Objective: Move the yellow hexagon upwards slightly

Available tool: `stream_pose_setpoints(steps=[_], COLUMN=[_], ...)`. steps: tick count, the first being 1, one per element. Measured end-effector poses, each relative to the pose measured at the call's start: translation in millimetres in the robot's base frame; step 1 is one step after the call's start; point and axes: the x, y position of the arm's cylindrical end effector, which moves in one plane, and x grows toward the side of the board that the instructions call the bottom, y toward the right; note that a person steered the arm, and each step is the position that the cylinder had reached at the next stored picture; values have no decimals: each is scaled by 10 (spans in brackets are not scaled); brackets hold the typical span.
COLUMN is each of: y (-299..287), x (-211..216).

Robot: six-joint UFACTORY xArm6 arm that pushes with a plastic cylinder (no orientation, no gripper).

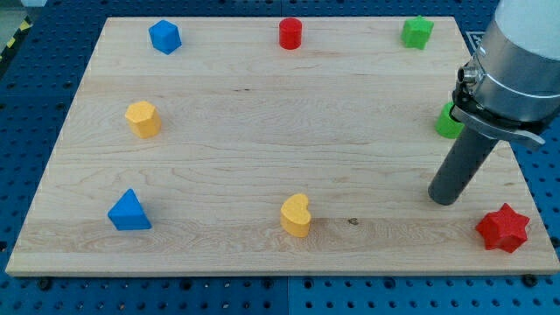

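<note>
The yellow hexagon sits on the wooden board toward the view's left, at mid height. My tip rests on the board at the view's right, far from the hexagon. It is just left of and above the red star and below a green block that the arm partly hides.
A blue hexagon-like block lies at the top left, a red cylinder at the top middle, a green star at the top right. A blue triangle lies at the bottom left, a yellow heart at the bottom middle.
</note>
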Motion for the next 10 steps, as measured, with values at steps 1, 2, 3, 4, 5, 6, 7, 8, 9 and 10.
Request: stream_pose_setpoints(steps=[1, 2, 3, 4, 5, 6, 7, 8, 9, 10], y=[-355, -757, -1152, -1816, -2519, -3146, -3544, -3587, -3421, -3405], x=[-332, -555, -555, -555, -555, -555, -848, -1236, -1237, -989])
